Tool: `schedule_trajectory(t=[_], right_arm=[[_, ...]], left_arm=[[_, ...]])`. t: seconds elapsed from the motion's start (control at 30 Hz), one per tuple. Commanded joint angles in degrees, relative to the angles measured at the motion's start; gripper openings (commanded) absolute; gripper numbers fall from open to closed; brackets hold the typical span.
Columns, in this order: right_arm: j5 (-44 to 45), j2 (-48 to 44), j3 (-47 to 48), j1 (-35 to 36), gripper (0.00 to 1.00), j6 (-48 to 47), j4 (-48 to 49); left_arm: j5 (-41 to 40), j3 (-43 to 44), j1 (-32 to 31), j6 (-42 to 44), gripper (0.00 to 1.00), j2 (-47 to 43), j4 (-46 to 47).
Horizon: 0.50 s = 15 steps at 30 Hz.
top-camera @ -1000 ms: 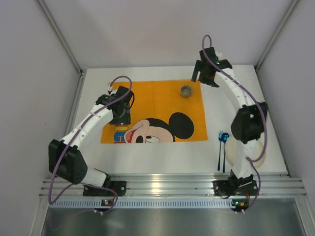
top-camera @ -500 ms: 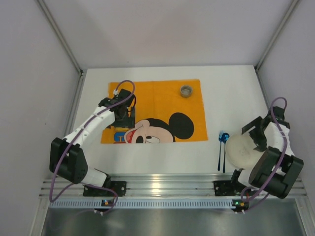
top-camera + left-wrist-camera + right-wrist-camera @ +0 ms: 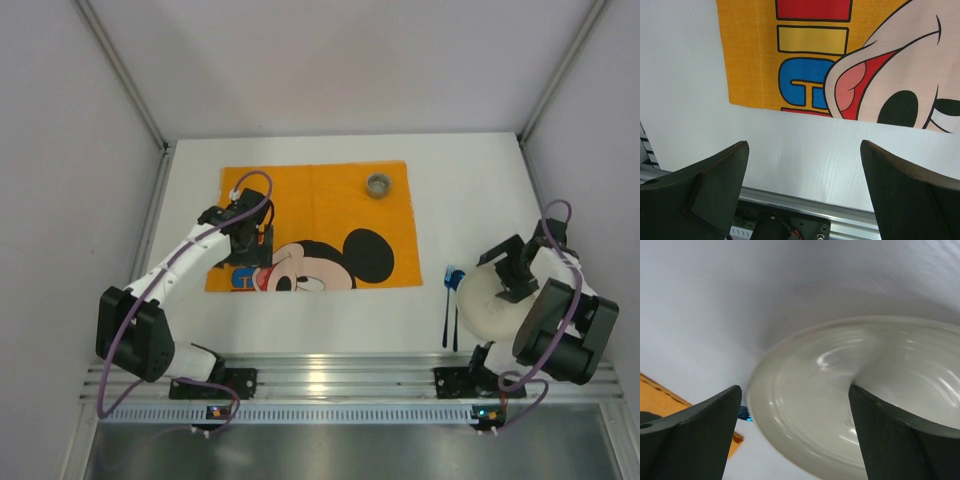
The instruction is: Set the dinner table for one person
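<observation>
Right hand (image 3: 795, 387) gapes wide above an apparently bare plate (image 3: 790, 430); left hand (image 3: 804, 142) spread too, gripping nothing.

An orange Mickey Mouse placemat (image 3: 320, 200) lies flat — a small grey cup (image 3: 378, 184) near its far right corner. To its right, two blue utensils (image 3: 454, 280) lie just beside a white plate (image 3: 478, 308).

The left arm (image 3: 172, 262) stretches from the lower left of the overhead view up toward centre-left, with its elbow folded low. The left hand (image 3: 247, 240) points downward, its fingers (image 3: 705, 190) spread wide and gripping nothing. The right arm (image 3: 560, 325) is folded tightly at the lower right. The right hand (image 3: 508, 272) faces left with its fingers wide apart, not clamped on anything.
</observation>
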Motion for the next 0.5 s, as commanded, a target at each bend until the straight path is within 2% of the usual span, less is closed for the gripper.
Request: schedule_trajectory(t=[0.0,0.17,0.23,0.37,0.47], right_arm=[[-3.0,4.7,-0.2,5.1,0.89,5.0,12.2],[-3.1,12.0,5.9,12.7,0.89,9.2,19.0],[-5.6,14.9,10.0,14.8,0.89,10.1,22.1],[-7.6,18.4,21.0,17.2,0.88,11.5,23.7],[-10.6,18.2,23.8,17.8,0.88,12.9,25.8]], left_arm=[[-0.9,-0.6,-0.1,-1.1,0.99,-2.1,0.9],[-1.5,0.3,-0.1,-1.3,0.99,-1.9,0.2],[-1.7,0.8,-0.1,-1.3,0.99,-1.5,0.2],[-2.2,1.9,-0.1,-1.3,0.99,-1.0,-0.6],[-2.7,2.3,-0.1,-1.3,0.99,-0.8,-0.9]])
